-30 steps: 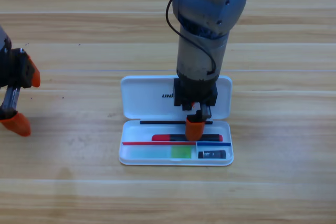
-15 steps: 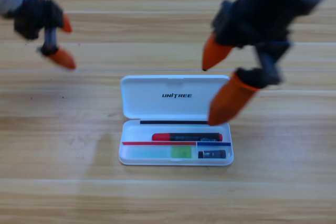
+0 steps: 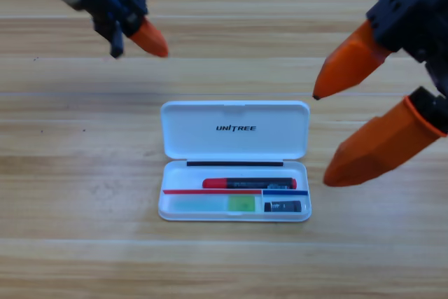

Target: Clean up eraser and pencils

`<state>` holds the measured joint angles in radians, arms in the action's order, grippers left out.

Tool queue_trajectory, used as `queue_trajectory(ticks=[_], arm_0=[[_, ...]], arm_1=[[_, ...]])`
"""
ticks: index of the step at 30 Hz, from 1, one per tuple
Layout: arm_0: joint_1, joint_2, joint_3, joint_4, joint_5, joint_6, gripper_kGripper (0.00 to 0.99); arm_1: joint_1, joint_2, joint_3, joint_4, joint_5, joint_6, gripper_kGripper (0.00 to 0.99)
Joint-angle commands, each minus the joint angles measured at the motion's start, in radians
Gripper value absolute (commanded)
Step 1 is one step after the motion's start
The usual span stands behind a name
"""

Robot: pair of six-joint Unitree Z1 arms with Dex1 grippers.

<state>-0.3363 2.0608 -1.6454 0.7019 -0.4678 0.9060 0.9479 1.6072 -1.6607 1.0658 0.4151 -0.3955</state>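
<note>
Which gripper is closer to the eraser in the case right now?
The right one. The right gripper, jaws open, hangs just right of the white case, above and to the right of the eraser. The left gripper is far off toward the upper left corner.

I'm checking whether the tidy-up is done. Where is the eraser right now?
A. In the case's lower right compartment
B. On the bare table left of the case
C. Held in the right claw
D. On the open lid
A: the eraser lies in the white case's lower right compartment, while the right claw is open and empty beside the case.
</note>
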Motion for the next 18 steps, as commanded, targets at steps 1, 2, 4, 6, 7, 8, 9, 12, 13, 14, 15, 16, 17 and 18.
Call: queue_trajectory(ticks=[1, 2, 4, 6, 7, 8, 9, 12, 13, 14, 15, 16, 17, 18], arm_0=[[0.002, 0.136, 0.033, -0.010, -0.103, -0.041, 0.000], [-0.004, 0.147, 0.039, -0.010, -0.114, -0.041, 0.000], [-0.017, 0.163, 0.055, -0.010, -0.130, -0.041, 0.000], [-0.024, 0.180, 0.068, -0.010, -0.146, -0.038, 0.000], [-0.029, 0.190, 0.073, -0.007, -0.149, -0.036, 0.000], [-0.035, 0.196, 0.076, -0.005, -0.150, -0.035, 0.000], [-0.038, 0.202, 0.081, -0.004, -0.150, -0.032, 0.000], [-0.050, 0.209, 0.084, 0.002, -0.163, -0.030, 0.000], [-0.053, 0.208, 0.085, 0.005, -0.172, -0.032, 0.000], [-0.058, 0.203, 0.085, 0.010, -0.181, -0.032, 0.000], [-0.063, 0.197, 0.085, 0.018, -0.190, -0.032, 0.000], [-0.067, 0.190, 0.085, 0.024, -0.196, -0.035, 0.000], [-0.072, 0.182, 0.085, 0.030, -0.204, -0.035, 0.000], [-0.076, 0.173, 0.084, 0.037, -0.207, -0.036, 0.000]], arm_1=[[0.028, -0.047, 0.055, -0.038, -0.013, 0.004, 0.990], [0.028, -0.049, 0.058, -0.038, -0.015, 0.004, 0.990], [0.028, -0.056, 0.068, -0.047, -0.015, 0.004, 0.990], [0.028, -0.067, 0.088, -0.069, -0.013, 0.004, 0.990], [0.028, -0.072, 0.095, -0.076, -0.015, 0.004, 0.990], [0.028, -0.072, 0.096, -0.079, -0.015, 0.003, 0.990], [0.028, -0.072, 0.101, -0.084, -0.015, 0.004, 0.990], [0.028, -0.072, 0.119, -0.101, -0.016, 0.004, 0.990], [0.028, -0.072, 0.127, -0.112, -0.016, 0.003, 0.990], [0.028, -0.072, 0.136, -0.119, -0.018, 0.004, 0.990], [0.028, -0.070, 0.137, -0.119, -0.019, 0.004, 0.990], [0.028, -0.070, 0.139, -0.121, -0.019, 0.003, 0.990], [0.028, -0.070, 0.141, -0.121, -0.019, 0.004, 0.990], [0.028, -0.072, 0.141, -0.121, -0.018, 0.004, 0.990]])
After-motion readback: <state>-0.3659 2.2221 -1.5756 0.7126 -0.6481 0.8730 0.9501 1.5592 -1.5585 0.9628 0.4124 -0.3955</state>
